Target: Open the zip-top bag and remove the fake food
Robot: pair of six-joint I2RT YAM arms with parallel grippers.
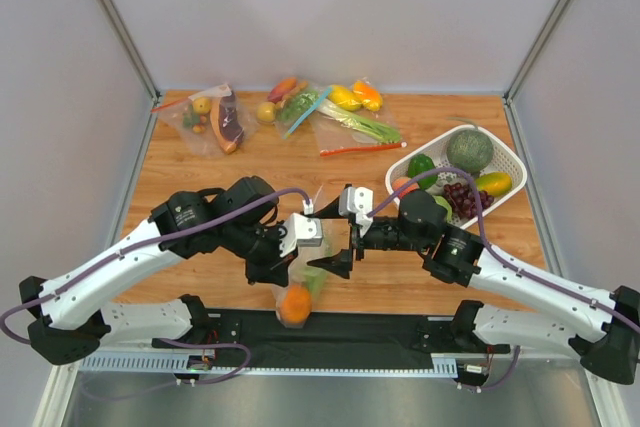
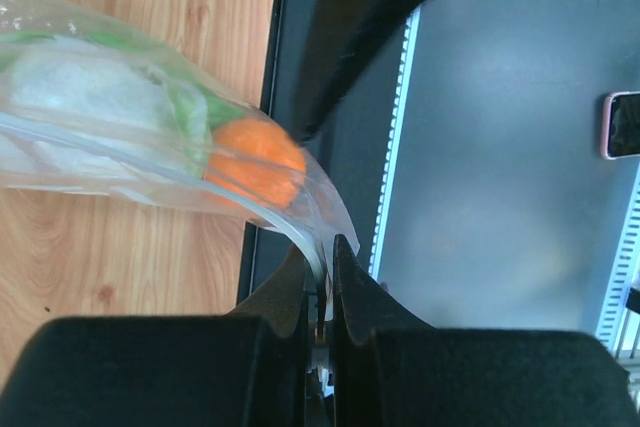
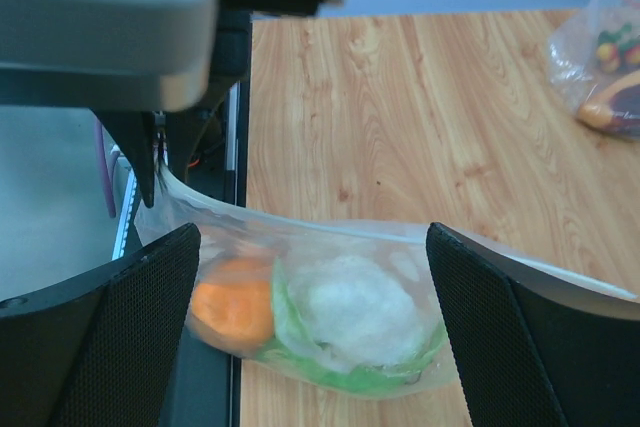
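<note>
Left pincer [image 2: 320, 292] is clenching a corner of the zip-top bag [image 3: 330, 237]. Right pincer [image 3: 315, 282] is standing released astride the bag. Risk: thin film slipping free, dropping the orange [image 3: 233, 312] past the bench [image 3: 400, 97] edge.

The wooden table [image 1: 250, 162] holds 3 clear bags of toy food [image 1: 205, 119] along its far edge and a white basket [image 1: 512, 155] at right.

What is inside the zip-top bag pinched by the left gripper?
Through the zip-top bag film, an orange and a white cauliflower with green leaves show. Anything lying behind or under them is covered.
</note>
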